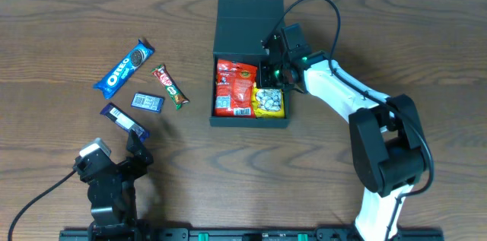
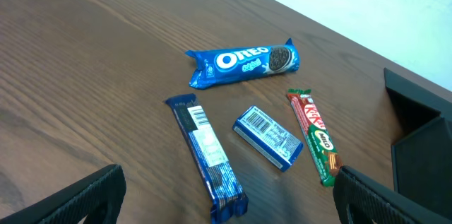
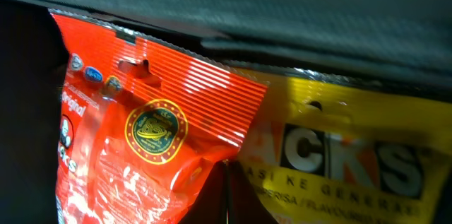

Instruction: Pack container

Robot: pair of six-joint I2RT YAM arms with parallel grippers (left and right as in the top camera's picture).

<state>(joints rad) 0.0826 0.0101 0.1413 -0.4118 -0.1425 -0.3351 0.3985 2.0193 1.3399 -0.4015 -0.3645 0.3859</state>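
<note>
Overhead shows brown wood-grain table (image 1: 61, 13), left gripper (image 1: 138, 148) spread wide, right gripper (image 1: 275, 68) closed over the container (image 1: 249, 19)

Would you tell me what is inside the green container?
A red bag and a yellow packet, side by side; the right gripper hides the far right corner.

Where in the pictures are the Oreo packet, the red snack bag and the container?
Oreo packet (image 2: 244, 63): left wrist view, on the white logo.
red snack bag (image 1: 234, 87): overhead view, on the bag's middle.
container (image 1: 243, 28): overhead view, on the open lid.
</note>
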